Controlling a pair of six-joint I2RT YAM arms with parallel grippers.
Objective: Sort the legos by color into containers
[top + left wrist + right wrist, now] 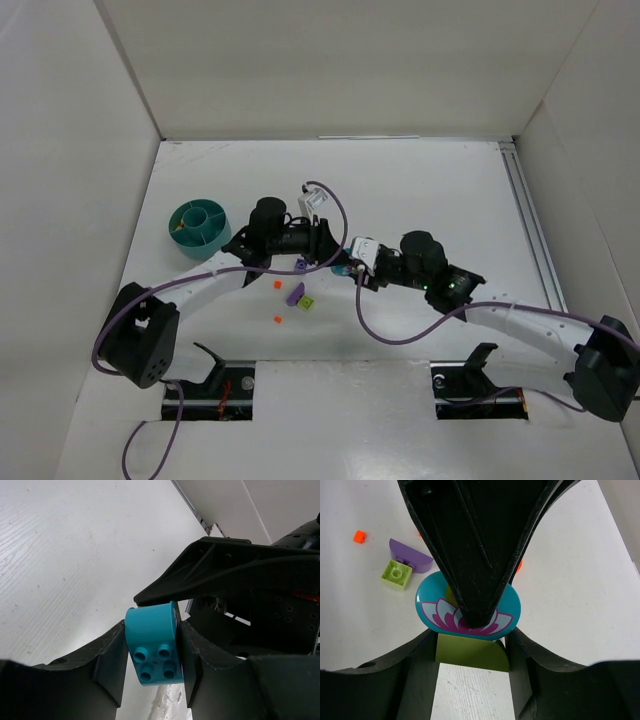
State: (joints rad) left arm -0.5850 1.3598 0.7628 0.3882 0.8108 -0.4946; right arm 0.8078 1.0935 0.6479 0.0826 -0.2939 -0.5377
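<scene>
The cyan brick (151, 650) is a rounded one with four studs on one face and a flower print on another. It is up off the desk (420, 190) near its middle, clamped between the two fingers of the left gripper (152, 662). Right against it is a lime green piece (470, 654), gripped from both sides by the right gripper (472, 657) (whether the two pieces are joined cannot be told). One left finger crosses in front of the flower face in the right wrist view.

Below, nearer the desk's front edge, lie a purple half-round piece (410, 556) touching a lime square brick (396, 574), with orange bits (277, 285) close by. The teal tub (195, 248) stands well apart, toward the desk's left edge.
</scene>
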